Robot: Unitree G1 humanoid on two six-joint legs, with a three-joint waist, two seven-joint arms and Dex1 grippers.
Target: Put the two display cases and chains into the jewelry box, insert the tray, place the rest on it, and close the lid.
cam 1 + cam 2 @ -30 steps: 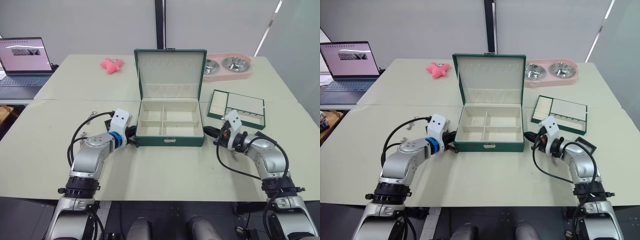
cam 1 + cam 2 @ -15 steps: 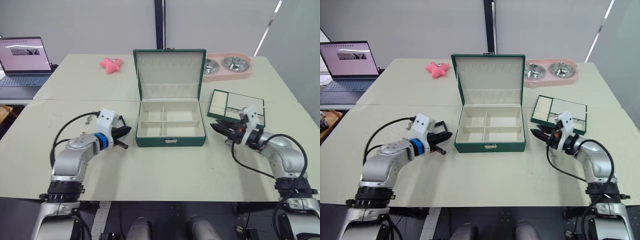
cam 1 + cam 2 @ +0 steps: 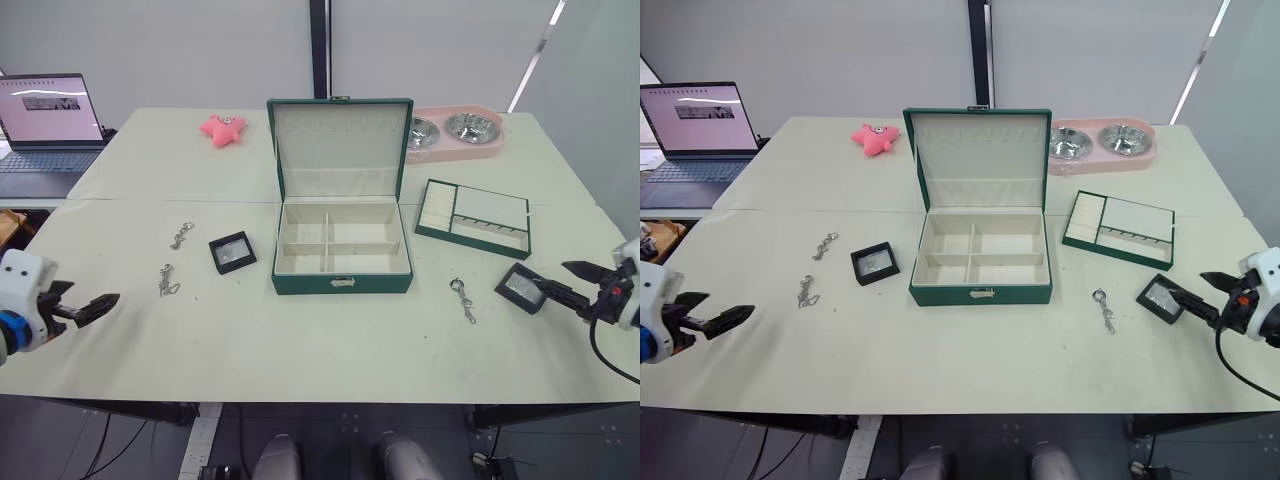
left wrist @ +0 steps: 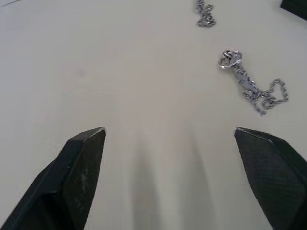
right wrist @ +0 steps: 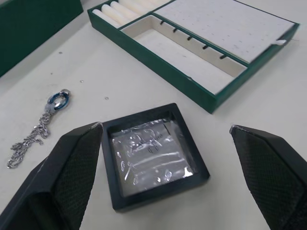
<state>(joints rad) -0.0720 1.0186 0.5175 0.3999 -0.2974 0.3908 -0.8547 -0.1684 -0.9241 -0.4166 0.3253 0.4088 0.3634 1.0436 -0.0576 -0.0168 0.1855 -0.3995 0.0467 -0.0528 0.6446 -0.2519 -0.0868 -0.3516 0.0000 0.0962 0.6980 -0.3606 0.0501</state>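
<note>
The dark green jewelry box (image 3: 341, 283) stands mid-table, its lid (image 3: 340, 150) upright and its cream compartments bare. One display case (image 3: 232, 252) lies left of it, with two chains (image 3: 181, 235) (image 3: 166, 280) further left. A third chain (image 3: 463, 298) and the other display case (image 3: 521, 288) lie on the right, near the tray (image 3: 473, 217). My left gripper (image 3: 90, 296) is open at the far left edge, short of the nearer chain (image 4: 252, 86). My right gripper (image 5: 165, 127) is open, one fingertip above the right edge of the right display case (image 5: 153, 155).
A pink double bowl dish (image 3: 455, 132) sits behind the tray. A pink star toy (image 3: 222, 128) lies at the back left, and a laptop (image 3: 50, 120) stands on the neighbouring table. The box's green side (image 5: 33, 24) shows in the right wrist view.
Both arms have drawn back from the box's sides to the table's outer left and right. Both grippers have gone from shut to open. The cases and chains have come into sight.
</note>
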